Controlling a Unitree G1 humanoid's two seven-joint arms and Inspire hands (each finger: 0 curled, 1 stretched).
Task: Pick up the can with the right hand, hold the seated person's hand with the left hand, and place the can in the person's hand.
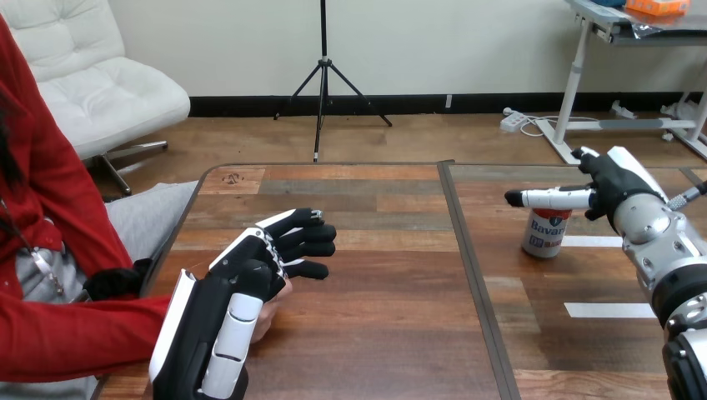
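The can (546, 235) stands upright on the desk (383, 283), not yet picked up. It sits just under the outstretched fingers (550, 198) of the right hand (619, 187), which is spread wide and has hold of nothing. The left hand (242, 283) lies over the person's hand (273, 312), touching it. Whether it actually clasps that hand cannot be told. Grasping, carrying and handing over all remain.

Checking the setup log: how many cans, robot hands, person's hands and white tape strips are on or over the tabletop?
Can: 1
Robot hands: 2 (left hand, right hand)
Person's hand: 1
White tape strips: 2
Total: 6
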